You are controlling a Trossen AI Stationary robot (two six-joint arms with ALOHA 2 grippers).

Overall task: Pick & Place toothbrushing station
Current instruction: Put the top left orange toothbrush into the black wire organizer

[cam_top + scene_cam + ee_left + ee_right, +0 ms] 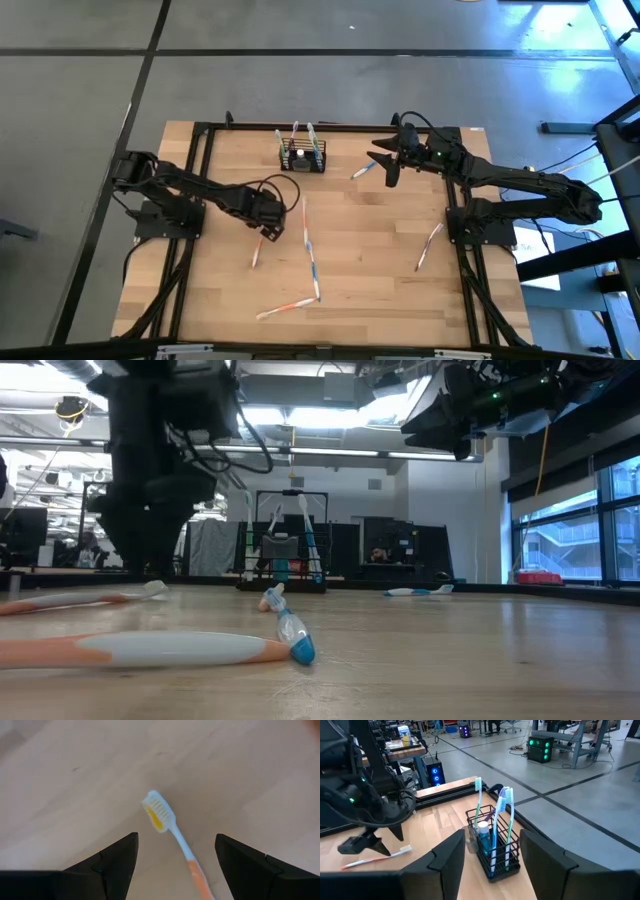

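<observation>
Black wire basket (302, 156) stands near the desk's (380, 270) far edge, holding upright toothbrushes (497, 827) and a teal tube (483, 837). Right gripper (390, 163) hovers beside it, fingers spread. Left gripper (268, 226), spread, hangs over a loose orange-handled toothbrush (172, 827).

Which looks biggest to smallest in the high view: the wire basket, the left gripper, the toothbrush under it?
1. left gripper
2. wire basket, close behind it
3. toothbrush, long but thin
</observation>
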